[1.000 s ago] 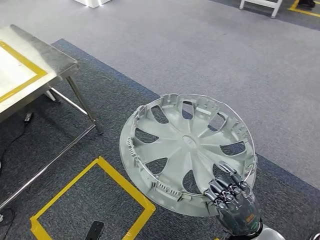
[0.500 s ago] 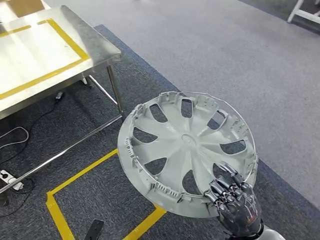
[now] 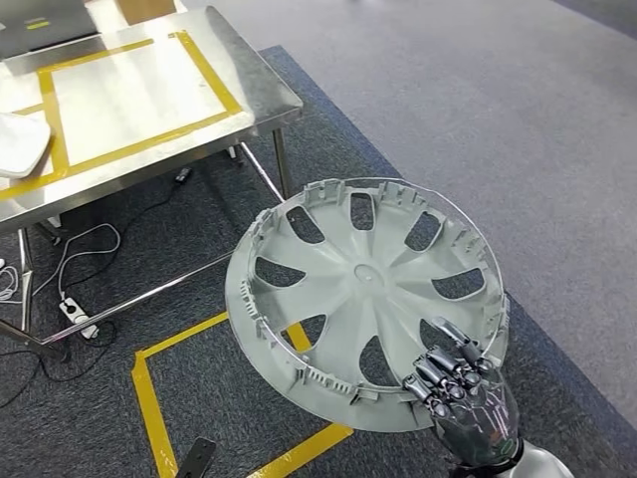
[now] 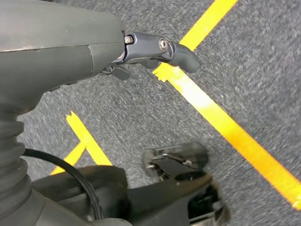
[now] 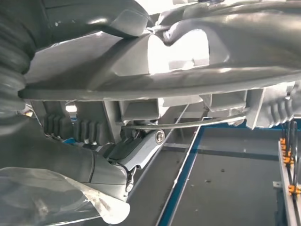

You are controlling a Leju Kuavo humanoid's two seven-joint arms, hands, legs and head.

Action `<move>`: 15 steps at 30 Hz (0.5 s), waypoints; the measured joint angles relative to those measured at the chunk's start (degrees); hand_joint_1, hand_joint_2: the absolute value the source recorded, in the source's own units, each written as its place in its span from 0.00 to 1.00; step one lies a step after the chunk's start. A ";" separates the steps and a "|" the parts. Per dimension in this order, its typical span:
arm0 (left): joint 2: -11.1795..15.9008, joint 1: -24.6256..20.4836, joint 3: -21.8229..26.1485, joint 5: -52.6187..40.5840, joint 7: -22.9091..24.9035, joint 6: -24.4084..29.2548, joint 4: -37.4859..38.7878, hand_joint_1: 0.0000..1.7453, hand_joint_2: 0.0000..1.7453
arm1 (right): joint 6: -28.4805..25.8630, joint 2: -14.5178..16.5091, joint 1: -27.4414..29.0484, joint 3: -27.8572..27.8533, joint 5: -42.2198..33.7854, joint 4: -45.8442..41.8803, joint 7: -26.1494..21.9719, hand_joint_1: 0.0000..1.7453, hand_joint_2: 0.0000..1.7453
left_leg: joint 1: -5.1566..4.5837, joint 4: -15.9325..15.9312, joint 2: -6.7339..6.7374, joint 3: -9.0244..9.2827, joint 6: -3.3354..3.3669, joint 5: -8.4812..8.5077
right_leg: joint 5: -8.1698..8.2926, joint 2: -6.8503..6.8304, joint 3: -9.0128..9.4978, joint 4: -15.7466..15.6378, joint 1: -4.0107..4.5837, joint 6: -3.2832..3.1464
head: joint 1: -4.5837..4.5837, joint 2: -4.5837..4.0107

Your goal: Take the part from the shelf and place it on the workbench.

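The part is a large silver-grey wheel cover (image 3: 364,294) with spoke openings, held roughly flat in front of me, inner side up, over the dark carpet. My right hand (image 3: 466,403) grips its near right rim, dark fingers (image 3: 451,360) hooked over the edge. In the right wrist view the cover's ribbed rim (image 5: 177,70) runs close above a finger (image 5: 138,150). The workbench (image 3: 248,95) is a steel table with a yellow taped rectangle, at the upper left, apart from the cover. My left hand (image 4: 106,47) hangs over the floor, holding nothing, a finger (image 4: 167,47) stretched out.
A white object (image 3: 19,139) lies on the workbench's left end. Cables and a power strip (image 3: 75,311) lie under the table between its legs (image 3: 282,164). Yellow tape (image 3: 150,398) marks a square on the dark carpet below the cover. Lighter grey carpet (image 3: 526,119) spreads to the right.
The whole picture has shifted as the camera turned: the workbench now shows further right and more fully. The wheel cover stays in my right hand's grip.
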 joint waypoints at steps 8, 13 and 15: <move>0.01 -0.37 0.00 -1.16 0.76 -0.01 0.00 0.00 1.00 | 0.00 0.10 -1.17 0.05 -0.21 -0.11 -0.68 1.00 1.00 | -0.04 -5.20 6.62 1.72 0.24 5.02 | -2.09 -6.02 2.33 0.04 0.54 0.81 | -0.15 -0.01; 0.15 -0.50 0.00 -1.29 0.71 -0.35 0.00 0.00 1.00 | 0.00 0.47 -2.25 0.39 -0.35 -0.16 -1.06 1.00 1.00 | -0.25 -7.48 4.97 2.78 2.15 4.73 | -3.73 -6.79 3.02 0.47 0.81 2.18 | 0.36 0.00; 0.22 -0.68 0.00 -1.51 0.38 -0.76 0.00 0.00 1.00 | 0.00 0.51 -2.46 0.48 -0.42 -0.15 -1.08 1.00 1.00 | 0.09 -7.84 3.38 3.10 2.76 4.79 | -6.39 -2.98 0.44 5.68 0.65 2.36 | 0.86 0.00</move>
